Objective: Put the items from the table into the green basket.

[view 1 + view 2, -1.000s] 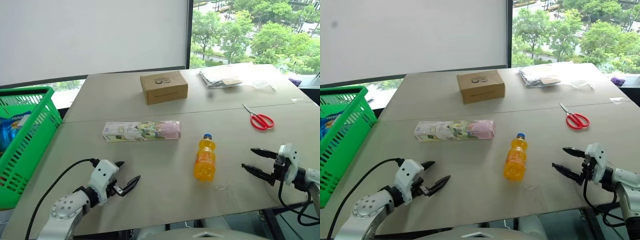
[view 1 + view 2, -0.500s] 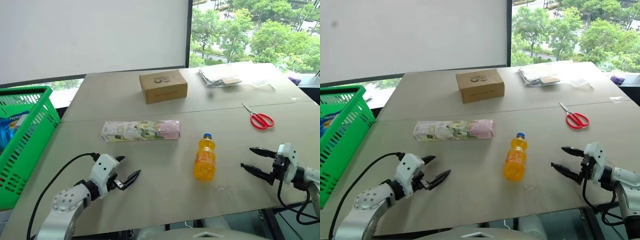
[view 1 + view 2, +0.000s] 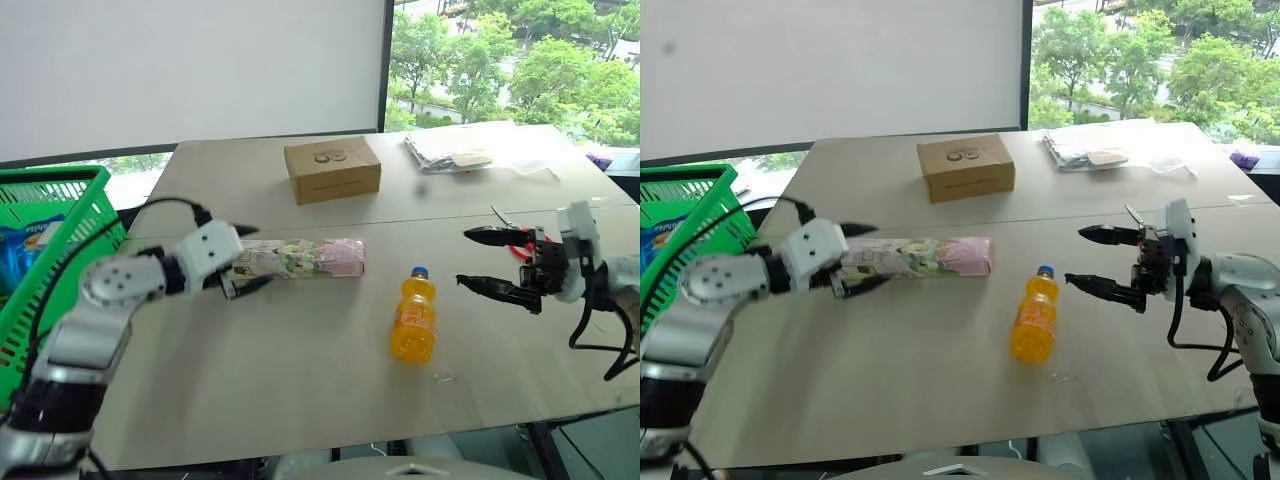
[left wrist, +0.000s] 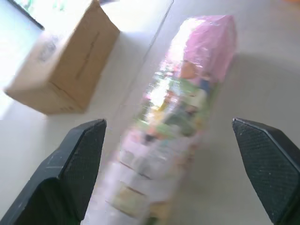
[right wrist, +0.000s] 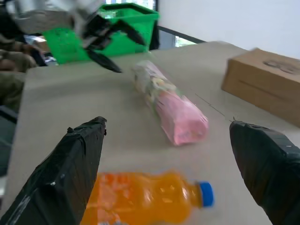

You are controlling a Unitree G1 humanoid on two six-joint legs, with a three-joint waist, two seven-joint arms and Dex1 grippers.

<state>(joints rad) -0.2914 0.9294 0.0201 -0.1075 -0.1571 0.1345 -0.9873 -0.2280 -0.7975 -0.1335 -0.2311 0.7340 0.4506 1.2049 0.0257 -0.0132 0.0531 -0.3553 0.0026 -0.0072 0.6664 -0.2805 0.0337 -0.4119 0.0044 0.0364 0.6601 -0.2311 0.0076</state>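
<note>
Beige table point(image 3: 300, 350) below: my left pincer point(image 3: 243, 258) gapes wide before the slim pastel carton point(image 3: 300, 258), likely light and crushable; best gripped across its narrow middle.

One pastel carton point(image 3: 298, 259) at centre frame and one orange-drink bottle point(image 3: 413, 320) just right of centre. One green basket point(image 3: 62, 240) at the left edge, one cardboard box point(image 3: 332, 169) up top. One pair of red scissors point(image 3: 517, 247) on the right, behind the gripper.
</note>
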